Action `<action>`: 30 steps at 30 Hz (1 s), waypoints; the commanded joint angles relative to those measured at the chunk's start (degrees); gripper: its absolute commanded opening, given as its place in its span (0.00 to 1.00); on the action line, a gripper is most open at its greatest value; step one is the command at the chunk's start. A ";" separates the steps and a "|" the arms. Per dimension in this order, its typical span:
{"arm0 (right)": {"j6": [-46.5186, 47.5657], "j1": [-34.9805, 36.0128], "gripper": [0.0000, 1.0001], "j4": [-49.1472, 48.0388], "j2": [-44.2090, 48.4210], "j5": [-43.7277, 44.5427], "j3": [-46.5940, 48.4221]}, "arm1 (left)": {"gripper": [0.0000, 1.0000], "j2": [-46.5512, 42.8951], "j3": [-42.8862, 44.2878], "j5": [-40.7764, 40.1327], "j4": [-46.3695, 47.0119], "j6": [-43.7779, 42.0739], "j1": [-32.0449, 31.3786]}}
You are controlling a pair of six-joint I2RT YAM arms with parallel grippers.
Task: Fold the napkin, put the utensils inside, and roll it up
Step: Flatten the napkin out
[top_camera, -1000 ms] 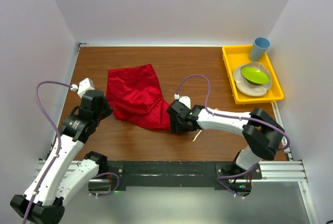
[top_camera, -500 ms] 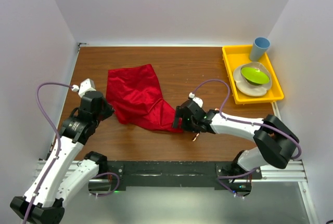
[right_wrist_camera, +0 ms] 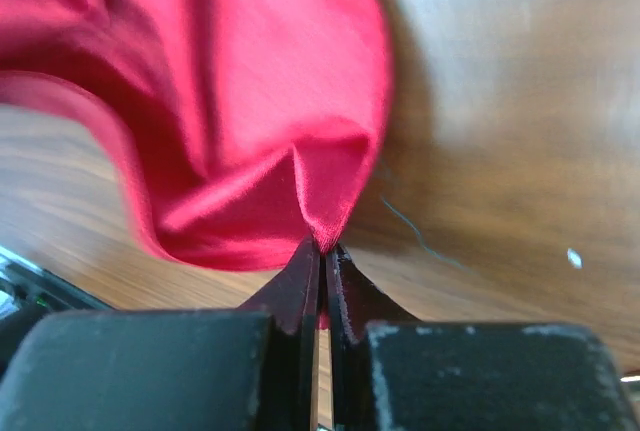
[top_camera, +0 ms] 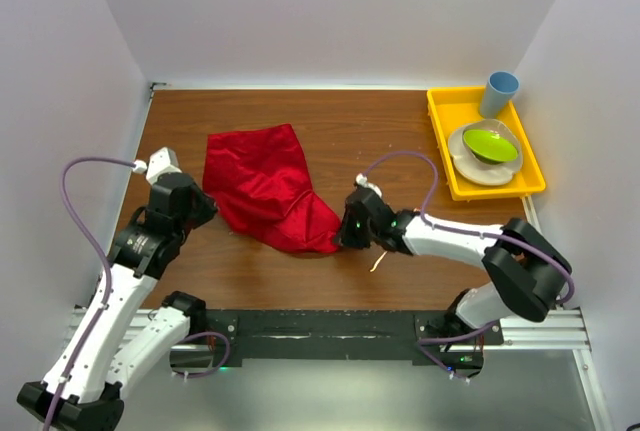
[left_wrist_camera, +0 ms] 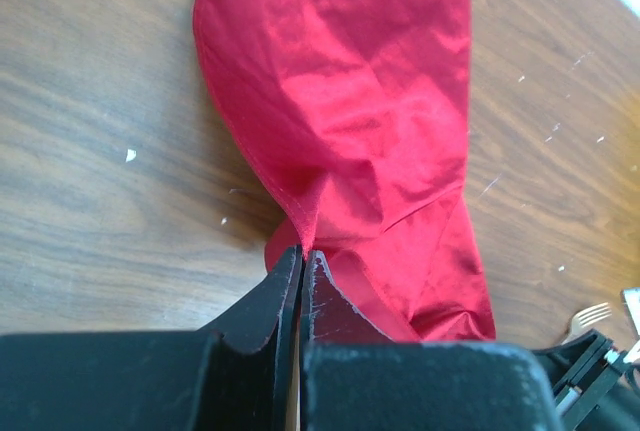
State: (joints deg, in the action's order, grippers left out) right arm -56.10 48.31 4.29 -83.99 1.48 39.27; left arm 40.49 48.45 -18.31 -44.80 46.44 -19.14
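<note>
I am pinching the napkin [top_camera: 262,183] with both grippers. My left gripper [left_wrist_camera: 301,254] is clamped on a thin sliver of hem at the cloth's near left edge. My right gripper [right_wrist_camera: 323,248] is squeezed together on a small peak of fabric at the near right corner. The napkin is bunched and creased and partly lifted off the table [top_camera: 400,141], left of the middle, stretched between my two wrists and far from flat. The fork [left_wrist_camera: 586,317] is lying on the bare wood just beside my right wrist, close to the cloth's right corner but not on it (from above it is only a thin glint).

What I am worrying about most is how little cloth each bite is taking. The fabric is looking shiny and slick, so I am judging that a quick lift or a hard pull could slide either hem out of the jaws. That would drop one side into a heap.

I am also suspecting that my right jaws are gripping a pucker and not a clean single corner. If so, spreading the cloth would drag a wrinkle along instead of opening it.

Finally, my right forearm is hanging close over the fork. A careless sweep could push it toward the near edge or bury it under the cloth.
</note>
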 commanded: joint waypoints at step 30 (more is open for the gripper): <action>15.85 -16.52 0.00 13.21 26.40 -22.92 5.29 | 0.00 14.01 19.26 -9.54 4.68 -11.29 7.09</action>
State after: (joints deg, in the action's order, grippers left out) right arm -32.51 25.71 19.84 -59.75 -14.41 64.27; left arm 56.75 78.37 -19.07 -19.94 25.89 -12.38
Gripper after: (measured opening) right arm 0.015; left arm 0.021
